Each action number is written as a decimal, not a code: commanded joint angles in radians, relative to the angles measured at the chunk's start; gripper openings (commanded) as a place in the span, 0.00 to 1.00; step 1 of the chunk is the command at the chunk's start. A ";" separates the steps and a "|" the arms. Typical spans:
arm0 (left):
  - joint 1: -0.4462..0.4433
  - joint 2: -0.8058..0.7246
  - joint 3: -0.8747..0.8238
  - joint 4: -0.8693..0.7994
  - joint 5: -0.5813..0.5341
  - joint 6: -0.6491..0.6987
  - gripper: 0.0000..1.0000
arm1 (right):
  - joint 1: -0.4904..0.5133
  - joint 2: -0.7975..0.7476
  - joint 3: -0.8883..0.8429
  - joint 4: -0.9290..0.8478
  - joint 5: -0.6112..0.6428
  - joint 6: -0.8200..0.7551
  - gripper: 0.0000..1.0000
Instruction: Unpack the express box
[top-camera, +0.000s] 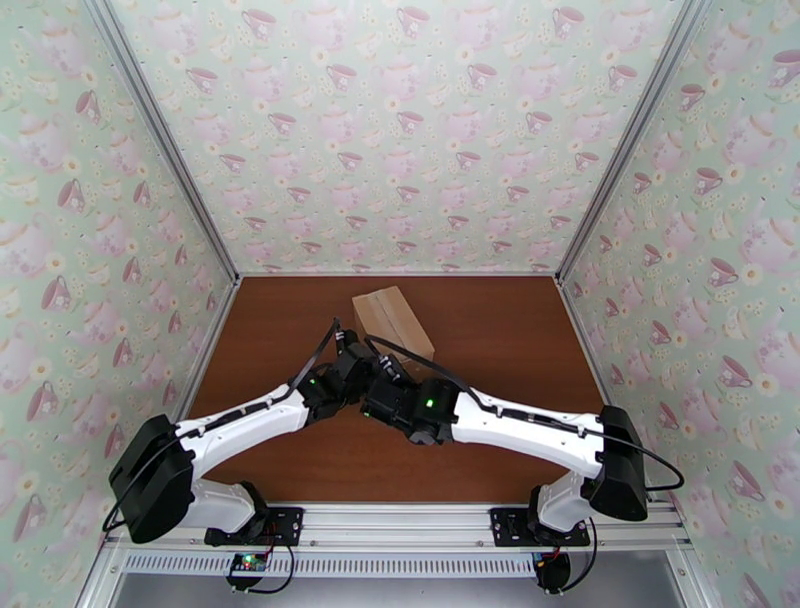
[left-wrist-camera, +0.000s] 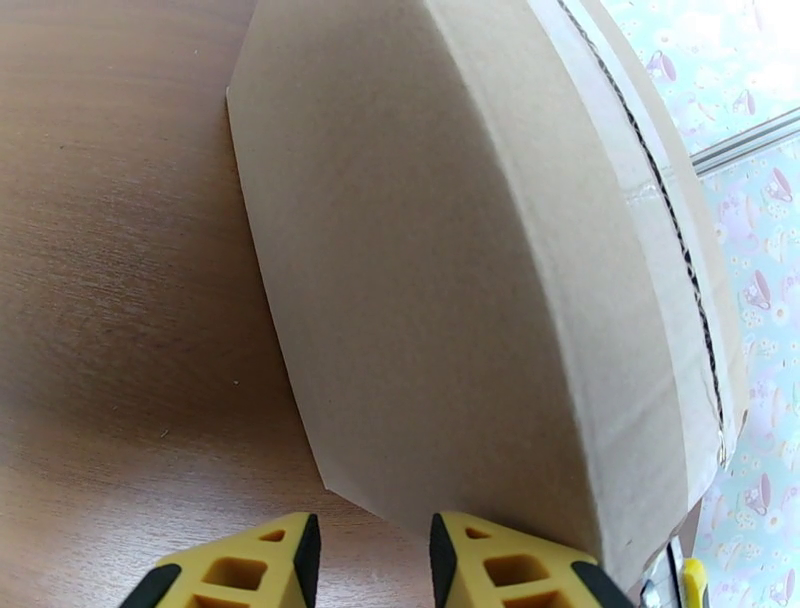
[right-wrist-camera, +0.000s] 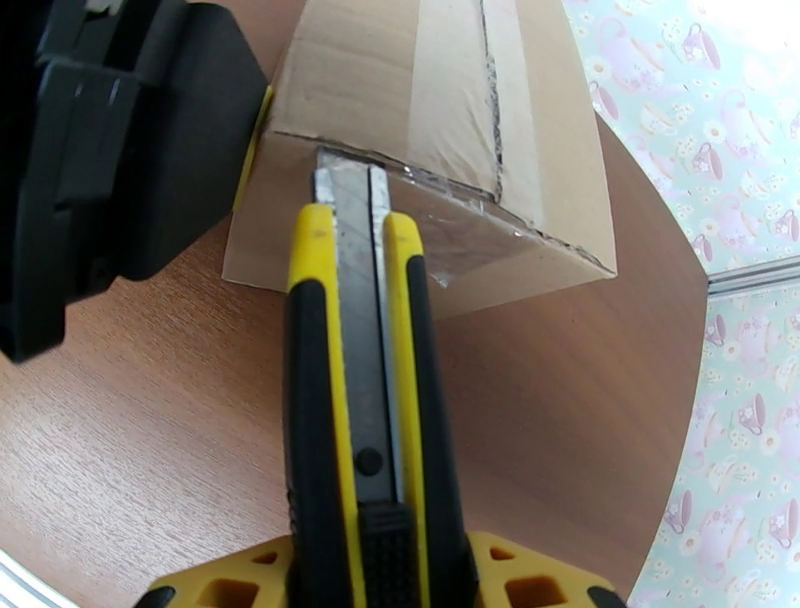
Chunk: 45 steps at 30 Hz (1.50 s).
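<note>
Left arm is extended from the near-left corner toward the middle of the table (top-camera: 520, 340). Left gripper (top-camera: 350, 352) is placed at the left side of the express box (top-camera: 393, 318). In the left wrist view its yellow fingers (left-wrist-camera: 230, 548) are parted, bare wood is seen between them, and nothing is grasped. The right finger of the pair is set close against the carton's plain side wall; contact cannot be confirmed.

Express box is found at mid-table, a little toward the back, turned at an angle to the table edges, with its flaps down. Clear tape (right-wrist-camera: 448, 70) is run along the top seam and folded over the near end, where it is wrinkled.

Utility knife (right-wrist-camera: 365, 400), yellow and black, is clamped by its handle in the right gripper (right-wrist-camera: 380, 580), pointing away from the wrist. Blade (right-wrist-camera: 350, 215) is extended, and its tip is met at the upper edge of the box's near end, at the tape. Right arm is extended from the near-right corner, so that the two wrists are brought almost together. Teacup-patterned walls (top-camera: 400, 130) are noted on three sides.
</note>
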<state>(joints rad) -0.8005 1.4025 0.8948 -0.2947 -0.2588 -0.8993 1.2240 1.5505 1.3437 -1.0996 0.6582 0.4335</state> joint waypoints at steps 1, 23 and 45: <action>-0.009 -0.017 0.014 0.030 0.001 -0.007 0.37 | 0.006 -0.026 0.008 0.032 -0.050 -0.010 0.00; 0.024 -0.089 0.068 -0.089 -0.105 0.064 0.38 | 0.015 -0.136 -0.083 -0.023 -0.071 0.056 0.00; 0.089 0.199 0.387 -0.051 -0.067 0.238 0.54 | 0.024 -0.152 -0.097 0.028 -0.080 0.059 0.00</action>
<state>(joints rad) -0.7204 1.5669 1.2446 -0.3534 -0.3580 -0.6899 1.2427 1.4220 1.2480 -1.0977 0.5861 0.4789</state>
